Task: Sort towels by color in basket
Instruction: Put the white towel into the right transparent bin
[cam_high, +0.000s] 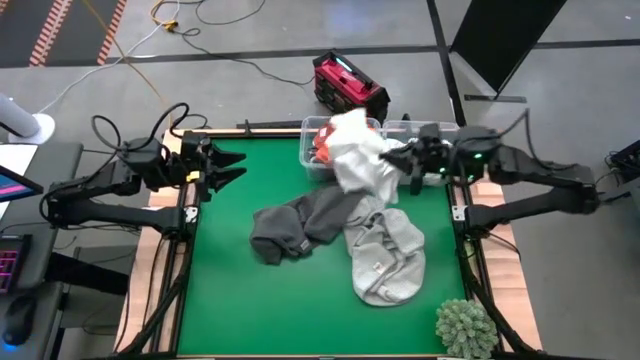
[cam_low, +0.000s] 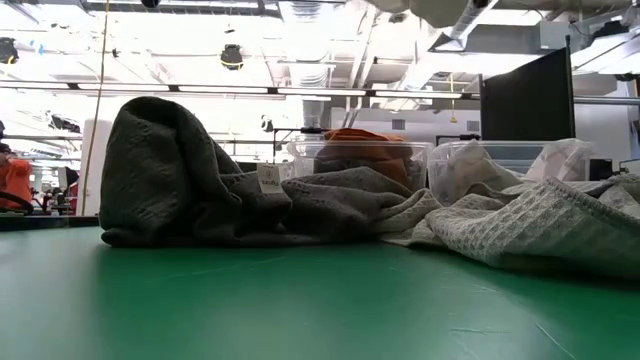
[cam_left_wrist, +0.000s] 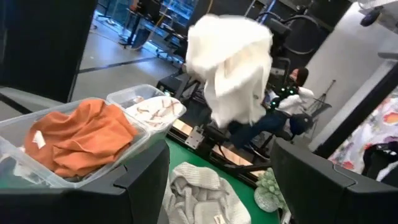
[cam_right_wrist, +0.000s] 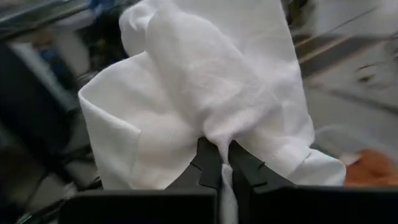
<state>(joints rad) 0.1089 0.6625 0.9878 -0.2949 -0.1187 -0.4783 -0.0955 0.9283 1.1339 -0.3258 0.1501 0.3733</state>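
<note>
A white towel (cam_high: 355, 150) hangs in the air over the far middle of the green table (cam_high: 250, 300), with my right gripper (cam_high: 408, 160) shut on it. A dark grey towel (cam_high: 300, 225) and a light grey towel (cam_high: 385, 255) lie crumpled and touching at the table's middle. An orange towel (cam_left_wrist: 81, 137) fills the left one of two clear bins (cam_high: 312, 150) at the far edge. The bin beside it (cam_left_wrist: 152, 109) holds a pale patterned cloth. My left gripper (cam_high: 235, 165) stands open at the far left, raised, holding nothing. My right gripper pinches a bunched fold of the white towel (cam_right_wrist: 217, 134) between its two fingertips (cam_right_wrist: 205, 163). The fingers come about level from the table's right. The towel is lifted clear (cam_left_wrist: 230, 68) and billows loosely in front of and below the fingers; how many layers are caught I cannot tell.
A green spiky plant ball (cam_high: 465, 328) sits at the near right corner. A red and black case (cam_high: 350, 85) lies on the floor beyond the bins. Bare green surface lies at the table's left and near side.
</note>
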